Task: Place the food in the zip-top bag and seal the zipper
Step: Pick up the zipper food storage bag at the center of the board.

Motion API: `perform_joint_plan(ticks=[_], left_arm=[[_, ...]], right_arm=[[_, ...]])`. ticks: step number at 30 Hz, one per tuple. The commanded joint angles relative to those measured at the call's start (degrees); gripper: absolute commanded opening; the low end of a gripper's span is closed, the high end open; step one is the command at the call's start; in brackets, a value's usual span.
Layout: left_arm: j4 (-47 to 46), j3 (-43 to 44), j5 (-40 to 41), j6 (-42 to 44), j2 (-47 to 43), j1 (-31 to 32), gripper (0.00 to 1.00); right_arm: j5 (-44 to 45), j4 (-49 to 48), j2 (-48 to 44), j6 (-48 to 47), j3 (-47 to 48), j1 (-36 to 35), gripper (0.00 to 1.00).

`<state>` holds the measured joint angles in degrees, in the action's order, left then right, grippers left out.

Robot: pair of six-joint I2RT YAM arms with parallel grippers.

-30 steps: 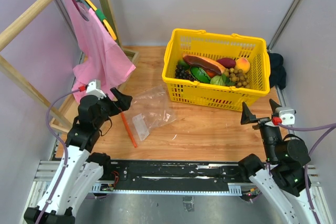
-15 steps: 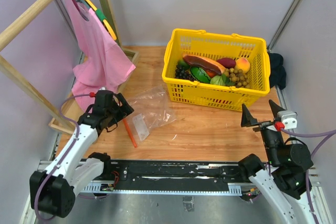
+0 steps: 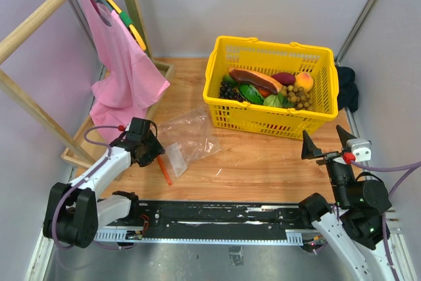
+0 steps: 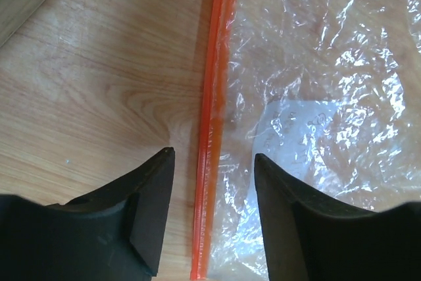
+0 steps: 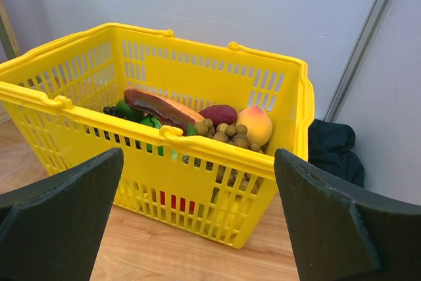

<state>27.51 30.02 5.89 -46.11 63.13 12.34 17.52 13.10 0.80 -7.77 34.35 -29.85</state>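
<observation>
Red-orange zipper [image 4: 212,116], clear crinkly bag [image 4: 322,97], yellow mesh basket [image 5: 85,149], pink shirt [image 3: 125,70], wood-grain table [image 4: 99,97]

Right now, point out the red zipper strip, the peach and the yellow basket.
Zipper [image 4: 212,129]: left wrist view, midway along the red strip.
Peach [image 5: 258,125]: right wrist view, its rounded front.
Yellow basket [image 3: 263,120]: top view, its near mesh wall.

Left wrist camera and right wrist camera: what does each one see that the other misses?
Only the left wrist view: the zip-top bag lying flat, with the left gripper, jaws apart, straddling its red zipper. Only the right wrist view: the yellow basket holding the peach, tan balls, purplish piece and bread roll, a dark cloth behind it, framed by the open right gripper. Both: the wooden table.
</observation>
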Motion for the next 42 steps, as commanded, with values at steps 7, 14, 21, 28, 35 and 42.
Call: perform_joint_plan(ticks=[7,14,21,28,35,42], left_arm=[[-3.02,-0.08,4.13,-1.68,3.40,2.67,0.48],[-5.09,-1.34,4.12,-1.95,5.02,2.95,0.42],[-4.74,-1.52,5.08,-2.46,3.60,3.19,0.25],[-3.26,-1.28,5.77,-3.23,-3.80,3.22,0.00],[-2.60,0.43,1.93,-3.29,-11.62,3.22,0.00],[-6.64,-0.32,-4.42,-4.95,-15.02,3.30,0.01]], right_arm=[[0.10,-1.69,-1.17,0.04,-0.25,-0.64,0.98],[0.15,-1.50,-1.23,0.13,-0.12,-0.75,0.98],[-0.35,-1.33,-1.24,0.28,0.04,-0.83,0.98],[-3.01,-1.37,-1.01,1.02,0.34,-0.83,0.98],[-8.99,-1.56,1.26,2.86,1.66,-0.83,0.98],[-18.78,-0.27,9.02,5.45,4.91,-0.83,0.98]])
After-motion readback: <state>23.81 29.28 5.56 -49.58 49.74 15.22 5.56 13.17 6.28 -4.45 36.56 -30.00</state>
